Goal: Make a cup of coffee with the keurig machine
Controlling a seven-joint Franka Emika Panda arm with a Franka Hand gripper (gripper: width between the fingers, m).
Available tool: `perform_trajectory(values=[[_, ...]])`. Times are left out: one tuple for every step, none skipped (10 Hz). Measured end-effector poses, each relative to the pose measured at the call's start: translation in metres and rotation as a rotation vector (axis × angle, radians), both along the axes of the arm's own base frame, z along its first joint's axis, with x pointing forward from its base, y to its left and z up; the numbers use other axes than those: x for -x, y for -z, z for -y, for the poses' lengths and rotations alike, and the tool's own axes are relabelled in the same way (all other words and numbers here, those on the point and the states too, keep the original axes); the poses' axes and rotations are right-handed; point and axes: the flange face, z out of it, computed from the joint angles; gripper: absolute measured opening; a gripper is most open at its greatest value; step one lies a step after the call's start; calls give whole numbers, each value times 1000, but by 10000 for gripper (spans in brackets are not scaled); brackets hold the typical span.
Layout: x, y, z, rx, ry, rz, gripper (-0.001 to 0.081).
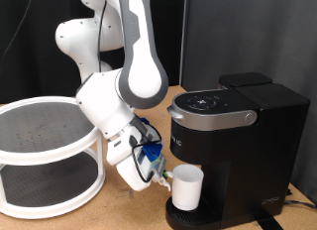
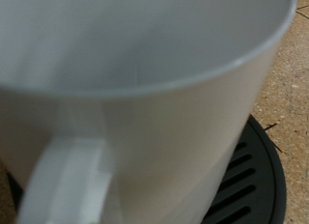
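Note:
The cup [image 1: 186, 187], a small white mug, stands on the round drip tray [image 1: 190, 219] under the spout of the black keurig machine [image 1: 238, 131], whose lid is down. My gripper [image 1: 161, 174] is low at the cup's side, towards the exterior view's left, right against it. In the wrist view the cup [image 2: 145, 79] fills the picture; its handle [image 2: 63, 181] is very close, the ribbed black drip tray [image 2: 249, 176] shows beneath it, and no fingers show. I cannot see whether the fingers grip the handle.
A white round two-tier rack [image 1: 45, 151] stands on the wooden table [image 1: 119, 210] at the exterior view's left, close to the arm's elbow. A dark curtain hangs behind. A cable [image 1: 292, 202] runs from the machine at the right.

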Motion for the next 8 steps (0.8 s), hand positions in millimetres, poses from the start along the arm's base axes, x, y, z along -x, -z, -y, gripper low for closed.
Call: perform_trajectory(values=[[-1, 4, -3, 0, 1, -1, 70], [-3, 7, -5, -1, 3, 1, 70], [-4, 8, -6, -2, 3, 4, 70], [-4, 10, -7, -4, -2, 3, 70], [-3, 11, -7, -12, -9, 5, 180], [-1, 12, -6, -24, -15, 7, 317], [2, 13, -1, -26, -17, 10, 317], [7, 15, 7, -19, -17, 8, 528]])
